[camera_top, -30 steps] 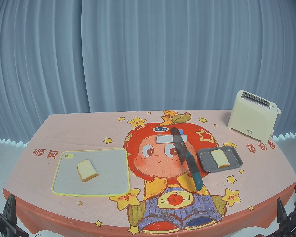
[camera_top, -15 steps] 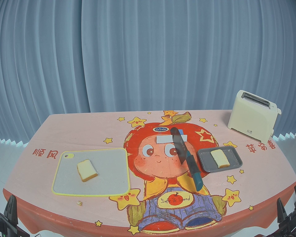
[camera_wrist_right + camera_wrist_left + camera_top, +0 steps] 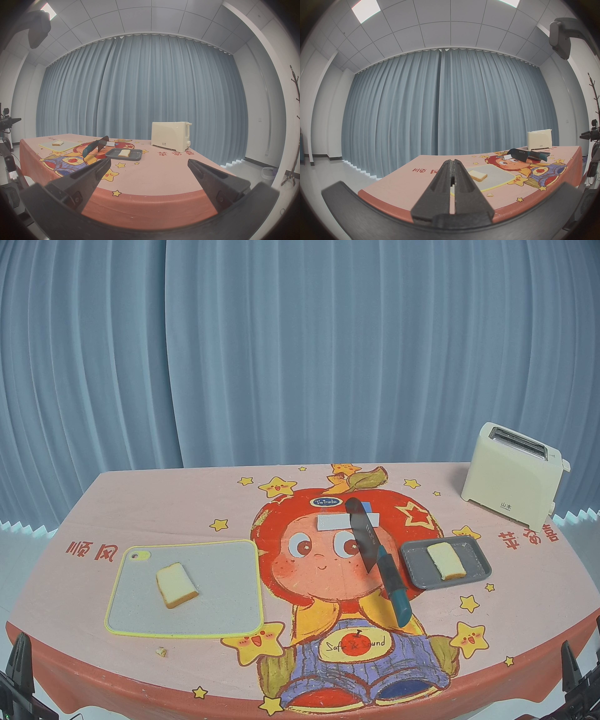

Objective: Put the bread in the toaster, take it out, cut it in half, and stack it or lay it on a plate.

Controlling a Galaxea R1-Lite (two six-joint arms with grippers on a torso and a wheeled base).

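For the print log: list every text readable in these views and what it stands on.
"Safe & Sound": tablecloth, on its apple badge.
Red characters at both sides of the tablecloth: not clearly readable.
Label on the toaster, print on the knife blade: too small to read.

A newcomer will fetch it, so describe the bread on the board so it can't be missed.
Start at the pink table: on the robot's left side of it lies a grey board with a yellow rim. The bread lies alone near its middle. The other piece lies in the dark tray, right of the knife.
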